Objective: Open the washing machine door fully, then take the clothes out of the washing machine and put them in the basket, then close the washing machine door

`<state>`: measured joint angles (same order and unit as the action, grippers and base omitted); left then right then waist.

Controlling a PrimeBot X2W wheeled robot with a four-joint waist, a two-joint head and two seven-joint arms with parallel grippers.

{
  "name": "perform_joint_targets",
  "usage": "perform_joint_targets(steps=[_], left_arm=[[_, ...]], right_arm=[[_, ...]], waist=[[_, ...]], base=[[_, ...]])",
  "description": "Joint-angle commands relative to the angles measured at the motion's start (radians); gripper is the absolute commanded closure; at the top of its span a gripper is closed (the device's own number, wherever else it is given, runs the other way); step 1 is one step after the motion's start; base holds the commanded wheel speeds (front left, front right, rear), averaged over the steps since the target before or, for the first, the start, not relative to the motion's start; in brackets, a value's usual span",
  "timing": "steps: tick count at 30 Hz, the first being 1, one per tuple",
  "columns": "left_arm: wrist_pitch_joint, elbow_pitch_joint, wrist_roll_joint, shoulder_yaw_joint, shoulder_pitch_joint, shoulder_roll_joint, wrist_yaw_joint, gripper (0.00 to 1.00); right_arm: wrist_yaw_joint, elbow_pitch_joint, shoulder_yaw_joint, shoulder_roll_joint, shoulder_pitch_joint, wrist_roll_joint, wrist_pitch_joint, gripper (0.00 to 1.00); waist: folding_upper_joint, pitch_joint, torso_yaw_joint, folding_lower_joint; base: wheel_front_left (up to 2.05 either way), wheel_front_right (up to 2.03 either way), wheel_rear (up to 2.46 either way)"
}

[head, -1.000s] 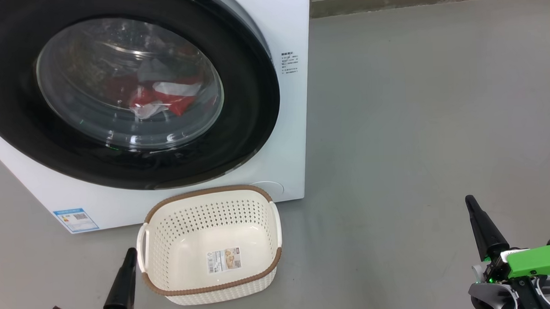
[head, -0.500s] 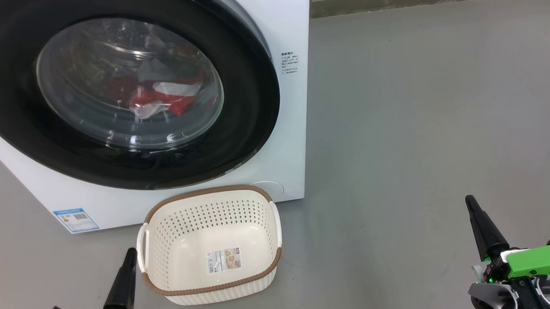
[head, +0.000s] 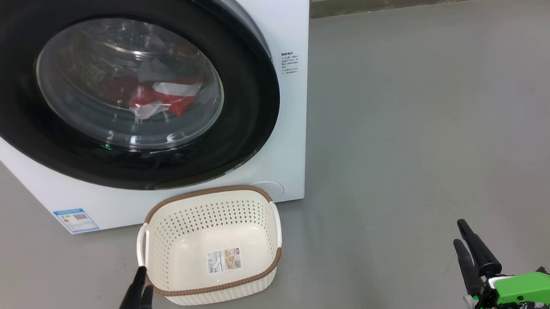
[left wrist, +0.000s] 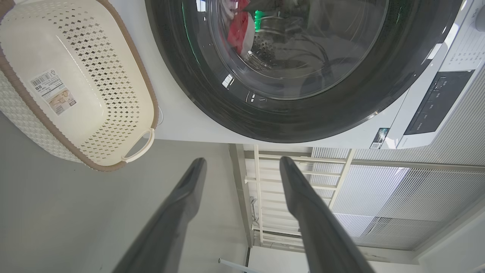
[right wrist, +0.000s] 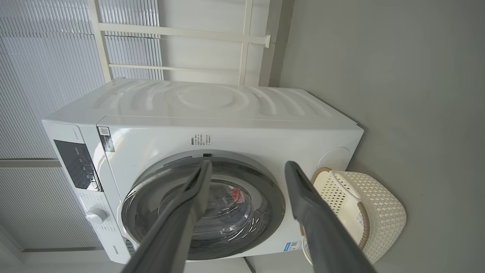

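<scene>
Before the washing machine point(head: 293, 30), basket point(head: 212, 190) lengthwise along its front, opening upward

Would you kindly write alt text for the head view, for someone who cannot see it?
Red clothes show through the glass door of a white washing machine. A cream basket without clothes sits on the grey floor before it; the left gripper and right gripper are at the bottom.

I see a white washer point(head: 297, 140) with a glossy black door point(head: 250, 109) and red-and-white clothes point(head: 161, 101) inside. At six o'clock from it sits a cream perforated basket point(head: 204, 216), brown-rimmed, on grey floor point(head: 415, 122).
</scene>
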<state>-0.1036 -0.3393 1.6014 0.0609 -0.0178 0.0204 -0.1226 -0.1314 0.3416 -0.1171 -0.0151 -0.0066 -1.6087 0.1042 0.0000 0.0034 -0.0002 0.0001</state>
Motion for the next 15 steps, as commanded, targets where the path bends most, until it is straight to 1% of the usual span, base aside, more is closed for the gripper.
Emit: perform_joint_targets(steps=[1,2,6,10,15], left_arm=[[0.007,0.026,0.001,-0.003,-0.028,0.01,-0.001,0.0],[0.01,0.026,-0.001,-0.006,-0.029,0.01,-0.001,0.0],[0.024,0.028,-0.013,-0.018,-0.034,0.013,-0.001,0.0],[0.039,0.029,-0.033,-0.031,-0.041,0.018,-0.001,0.0],[0.058,0.029,-0.083,-0.042,-0.05,0.023,-0.002,0.0]], right_arm=[[0.0,-0.031,0.006,-0.01,-0.034,0.006,-0.009,0.0],[0.0,-0.032,0.009,-0.011,-0.035,0.009,-0.012,0.0],[0.0,-0.036,0.026,-0.017,-0.039,0.03,-0.029,0.0],[0.0,-0.037,0.04,-0.022,-0.045,0.054,-0.043,0.0],[0.0,-0.044,0.049,-0.024,-0.052,0.117,-0.061,0.0]], waist=[[0.0,-0.002,0.0,0.0021],[0.0,-0.002,0.0,0.0021],[0.0,0.0,0.0,0.0001],[0.0,0.001,0.0,-0.0001],[0.0,0.002,0.0,-0.0001]], base=[[0.0,0.0,0.0],[0.0,0.0,0.0],[0.0,0.0,0.0],[0.0,0.0,0.0],[0.0,0.0,0.0]])
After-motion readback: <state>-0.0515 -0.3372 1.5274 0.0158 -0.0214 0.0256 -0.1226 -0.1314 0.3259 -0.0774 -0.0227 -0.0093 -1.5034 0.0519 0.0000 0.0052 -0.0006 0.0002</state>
